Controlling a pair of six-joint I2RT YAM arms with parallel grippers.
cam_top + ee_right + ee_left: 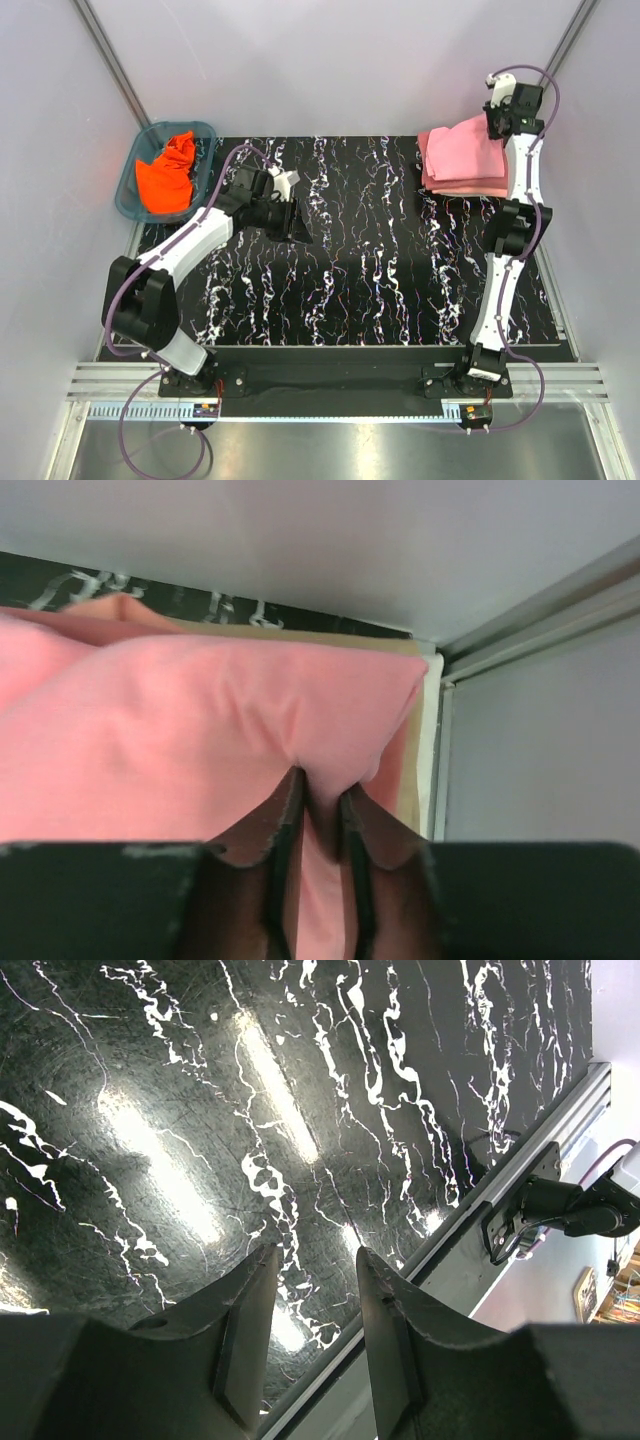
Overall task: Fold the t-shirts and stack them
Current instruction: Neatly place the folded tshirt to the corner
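Two places hold the t-shirts at this moment: a folded pile at the far right corner of the counter (350, 260), and a teal basket (127, 190) just beside the far left corner; the pile has the light pink t-shirt (462, 148) on top, a darker rose layer (470, 188) shows along its near edge, and in the right wrist view a cream layer (428, 750) peeps out under the pink beside the frame post; how many shirts lie in the pile altogether I cannot count with certainty. The right gripper (320, 780) is stretched out to the far side of this pile; its jaws stand almost together, with only a thin gap, and a small tuck of the pink cloth is pinched between them; I judge that it holds this edge in order to lay the folded shirt square on the others, and that letting go is the step at hand. The left gripper (318, 1265) hovers over the bare left part of the counter, near the basket; its jaws are about half apart and hold nothing, only the marbled surface is seen between them; probably it waits there because the next shirt is on its side. The basket contains one thing, the bright orange t-shirt (168, 175), crumpled and not yet folded; so, in my judgement, the task is mostly done and this shirt is what remains.
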